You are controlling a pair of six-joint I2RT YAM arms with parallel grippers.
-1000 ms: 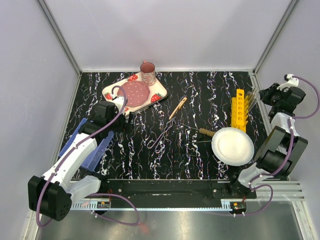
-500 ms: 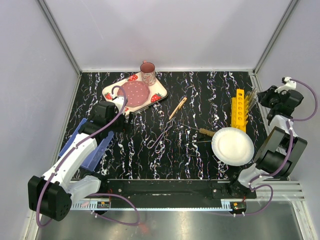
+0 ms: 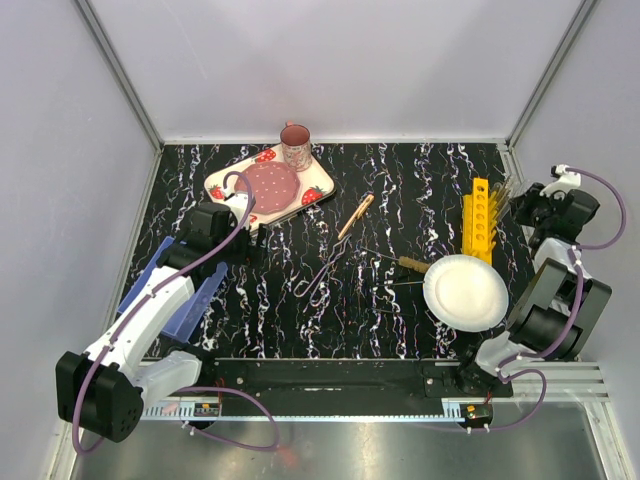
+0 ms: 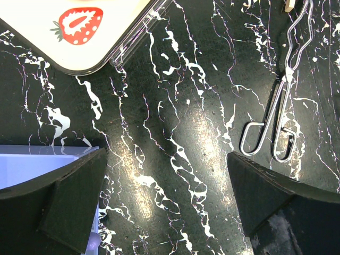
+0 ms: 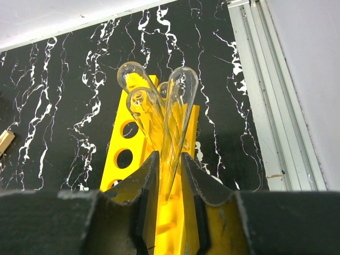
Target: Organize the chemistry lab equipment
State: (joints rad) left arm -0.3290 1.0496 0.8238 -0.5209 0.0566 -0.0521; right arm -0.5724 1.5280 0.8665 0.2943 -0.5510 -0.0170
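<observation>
Test tube (image 5: 178, 117) in right pincer (image 5: 169, 155), pointing straight ahead over yellow rack (image 5: 192, 133).

- Top external: fixed, high above and behind the arm bases, facing down and forward. Farthest view; it takes in the whole black marbled table (image 3: 400, 200) and the enclosure walls (image 3: 330, 70).
- Left wrist: close over the table, facing almost straight down. The left fingers (image 4: 69, 207) frame the bottom corners.
- Right wrist: close and low, facing obliquely down along the right fingers (image 5: 143, 186). The yellow rack (image 5: 192, 127) and a test tube (image 5: 178, 117) fill the centre.
- Overlap, top and left wrist: a corner of the strawberry tray (image 3: 312, 195) (image 4: 79, 32) and the wire tong (image 3: 322, 272) (image 4: 287, 77).
- Overlap, top and right wrist: the yellow rack (image 3: 479, 225) by the table's right edge.
</observation>
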